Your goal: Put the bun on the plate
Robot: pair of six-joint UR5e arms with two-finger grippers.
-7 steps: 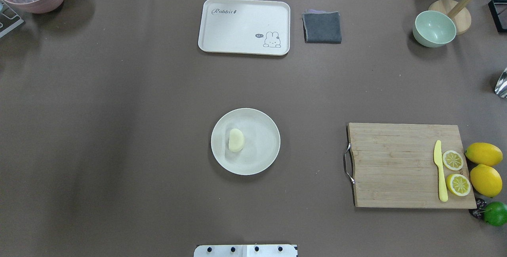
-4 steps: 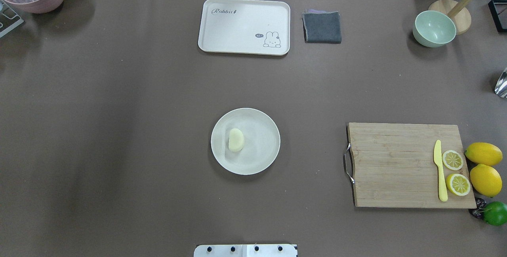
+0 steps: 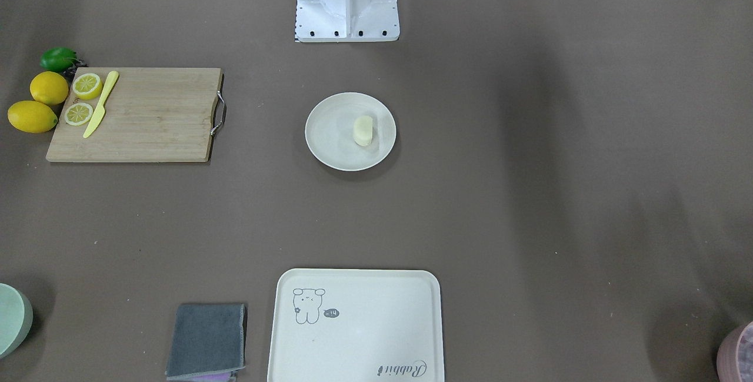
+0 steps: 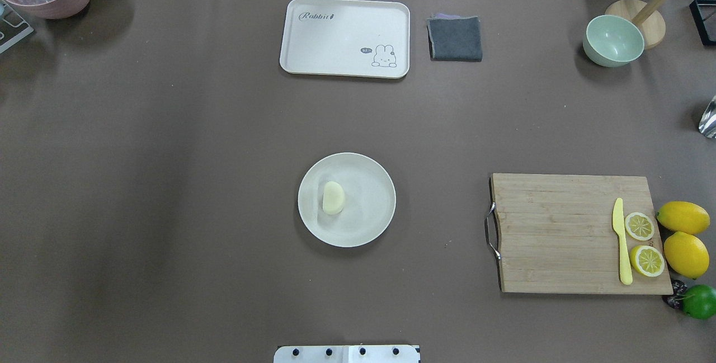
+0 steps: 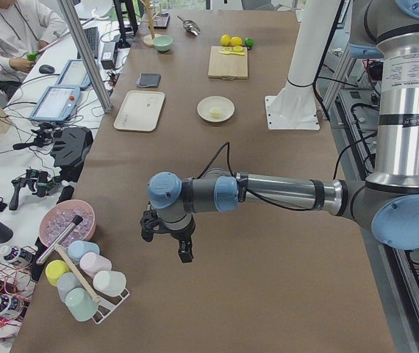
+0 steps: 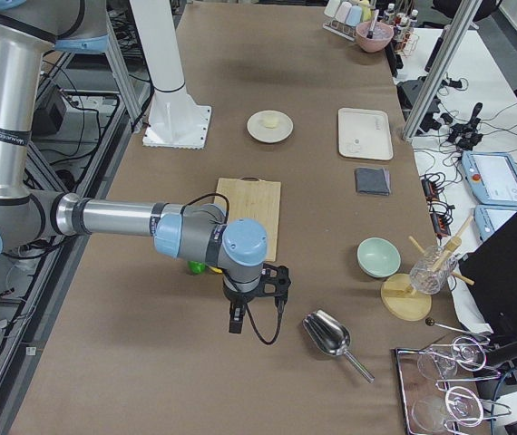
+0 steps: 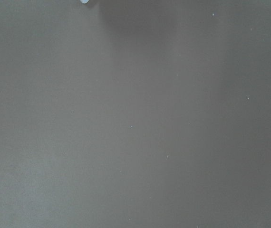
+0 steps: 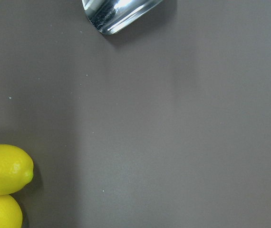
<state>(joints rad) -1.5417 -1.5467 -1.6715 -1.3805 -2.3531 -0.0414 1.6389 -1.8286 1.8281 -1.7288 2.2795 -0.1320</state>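
The pale cream bun point(image 4: 333, 198) lies on the left half of the round off-white plate point(image 4: 369, 223) at the table's middle. The front-facing view shows the same bun point(image 3: 363, 130) on the plate point(image 3: 329, 140). No gripper is near them. My left gripper point(image 5: 168, 246) hangs over bare table far toward the left end. My right gripper point(image 6: 257, 313) hangs over the table near the right end. Both show only in the side views, so I cannot tell whether they are open or shut. The wrist views show nothing held.
A cream tray point(image 4: 344, 37) and a grey cloth point(image 4: 455, 38) lie at the far edge. A green bowl point(image 4: 613, 41) stands far right. A cutting board point(image 4: 570, 233) carries a yellow knife point(image 4: 621, 240) and lemon halves, with whole lemons point(image 4: 683, 217) beside it. A metal scoop point(image 6: 326, 337) lies near the right gripper.
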